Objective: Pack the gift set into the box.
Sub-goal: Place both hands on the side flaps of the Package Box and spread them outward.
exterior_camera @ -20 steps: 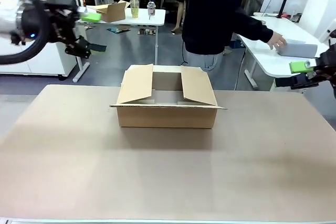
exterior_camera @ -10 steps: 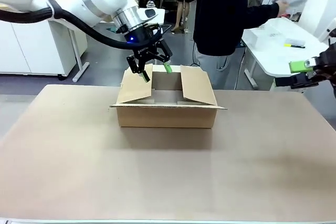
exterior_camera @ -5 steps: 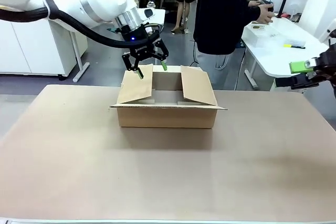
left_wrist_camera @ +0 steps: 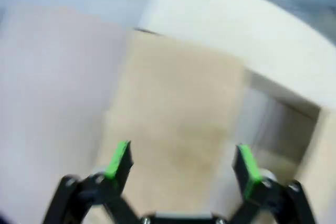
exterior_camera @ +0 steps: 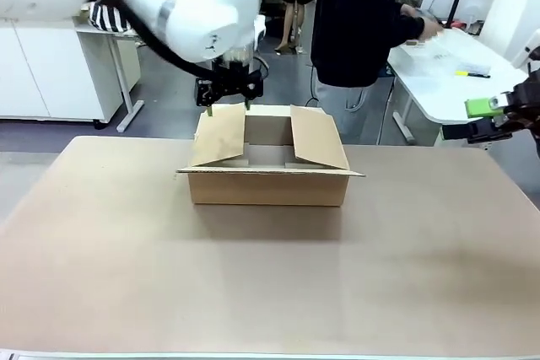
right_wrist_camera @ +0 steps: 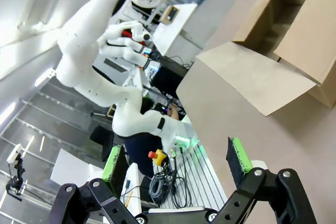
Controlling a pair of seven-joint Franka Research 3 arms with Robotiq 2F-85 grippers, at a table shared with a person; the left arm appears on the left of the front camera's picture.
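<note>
Front: left gripper (exterior_camera: 228,108) spread wide, empty, just above box (exterior_camera: 268,185) left flap (exterior_camera: 218,137), likely to press it outward and clear opening. Right gripper (exterior_camera: 481,120) waits far to box's right.
Left wrist: flap lies beneath, between green pads (left_wrist_camera: 118,159).
Right wrist: jaws wide, empty; box well ahead.

I saw the box (exterior_camera: 268,185) in plain brown cardboard, with no print or pattern on it. In my left wrist view it washed out to a paler tan. The bench (exterior_camera: 253,276) under it was an even light brown, a shade duller than the box. The left arm (exterior_camera: 194,6) was glossy white. The left gripper (exterior_camera: 228,109) was black, with bright green pads on its fingers (left_wrist_camera: 118,160). The right gripper (exterior_camera: 477,120) had the same black and green. The person's top (exterior_camera: 354,14) was black, the side bench (exterior_camera: 430,90) white and the floor (exterior_camera: 160,99) grey.
</note>
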